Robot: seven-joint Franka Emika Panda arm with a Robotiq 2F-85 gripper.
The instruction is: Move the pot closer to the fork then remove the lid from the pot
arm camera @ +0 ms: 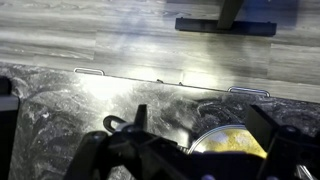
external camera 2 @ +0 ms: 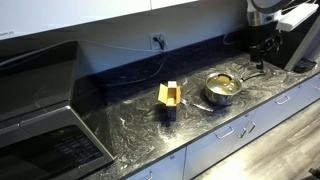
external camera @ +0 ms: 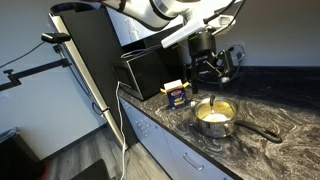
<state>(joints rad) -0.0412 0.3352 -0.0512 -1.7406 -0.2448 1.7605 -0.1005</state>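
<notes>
The small steel pot (external camera: 214,120) stands on the dark marbled counter, its yellow inside showing and its thin dark handle (external camera: 262,130) pointing away. It also shows in an exterior view (external camera 2: 222,88) and at the bottom of the wrist view (arm camera: 232,148). No lid seems to rest on the pot, but I cannot tell for sure. My gripper (external camera: 207,75) hangs above and behind the pot, apart from it in an exterior view (external camera 2: 258,58). In the wrist view its fingers (arm camera: 200,125) are spread wide and empty. The fork lies on the counter beside the pot.
A small blue carton with open yellow flaps (external camera: 176,92) stands on the counter beside the pot and shows in an exterior view (external camera 2: 169,98). A black box-shaped appliance (external camera: 150,68) sits behind it. Another appliance (external camera 2: 45,130) fills the counter's far end. The counter edge (arm camera: 160,80) drops to a wood floor.
</notes>
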